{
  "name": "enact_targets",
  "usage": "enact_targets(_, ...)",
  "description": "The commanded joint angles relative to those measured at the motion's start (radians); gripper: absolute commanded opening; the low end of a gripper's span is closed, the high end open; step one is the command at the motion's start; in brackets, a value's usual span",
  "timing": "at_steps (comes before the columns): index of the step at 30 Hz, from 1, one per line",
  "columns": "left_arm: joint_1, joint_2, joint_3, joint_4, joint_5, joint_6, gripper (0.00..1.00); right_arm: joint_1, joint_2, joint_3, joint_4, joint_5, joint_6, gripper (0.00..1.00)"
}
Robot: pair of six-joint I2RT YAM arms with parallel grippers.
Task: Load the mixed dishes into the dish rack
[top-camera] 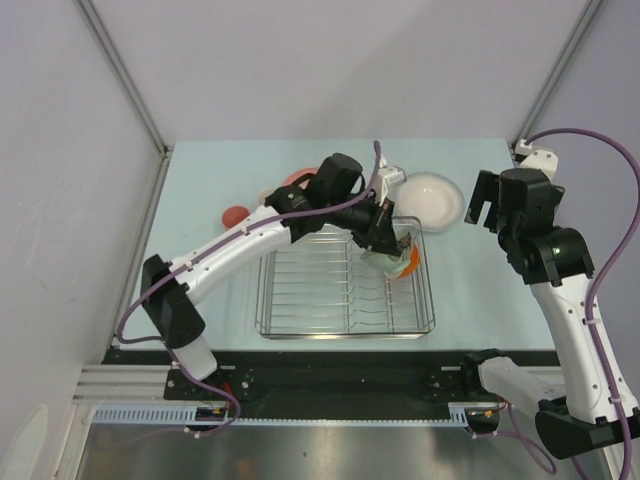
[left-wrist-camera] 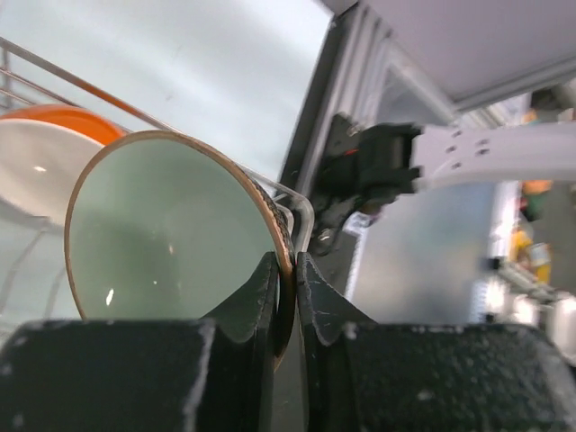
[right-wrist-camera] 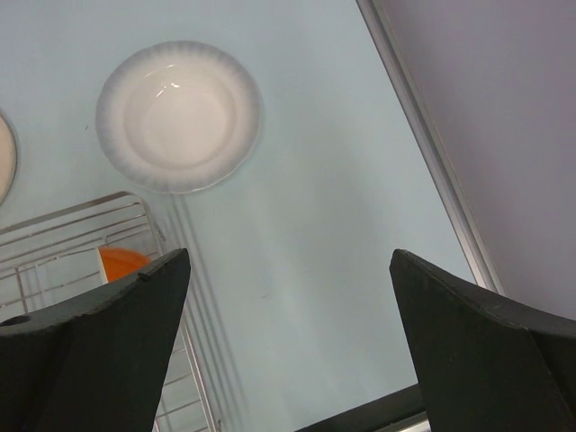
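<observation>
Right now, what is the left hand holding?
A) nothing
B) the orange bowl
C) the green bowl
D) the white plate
C: in the left wrist view the two fingers of the left hand pinch the rim of the green bowl. The orange bowl stands free behind it, and the white plate lies on the table.

The left arm stretches far and rightward, its left gripper (top-camera: 386, 236) angled down and pinched tight on the pale green bowl (left-wrist-camera: 162, 234), while the right arm stands bent at the right, right gripper (right-wrist-camera: 288, 270) spread wide.
</observation>
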Motion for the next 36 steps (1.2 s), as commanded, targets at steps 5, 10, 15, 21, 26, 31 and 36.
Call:
enact_targets(5,0.042,-0.148,-0.191,0.558,0.070,-0.483,0.00,0.010,-0.004,-0.001,0.049,0.044,-0.019,1.00)
enact_targets(10,-0.049,-0.133,-0.178,0.500,-0.158,-0.590,0.01,0.008,0.007,-0.001,0.052,0.038,-0.019,1.00)
enact_targets(15,-0.142,-0.096,-0.166,0.464,-0.329,-0.768,0.00,0.003,0.015,-0.001,0.047,0.027,-0.012,1.00)
enact_targets(21,-0.164,-0.082,-0.243,0.525,-0.329,-0.887,0.00,-0.018,0.019,-0.001,0.046,0.014,-0.008,1.00)
enact_targets(26,-0.173,-0.077,-0.335,0.605,-0.370,-0.940,0.00,-0.020,0.024,-0.001,0.041,0.012,-0.009,1.00)
enact_targets(31,-0.185,-0.053,-0.362,0.582,-0.457,-0.986,0.00,-0.020,0.021,-0.001,0.035,0.026,-0.015,1.00)
enact_targets(36,-0.190,-0.028,-0.364,0.585,-0.474,-1.029,0.00,-0.027,0.033,-0.001,0.037,0.021,-0.012,1.00)
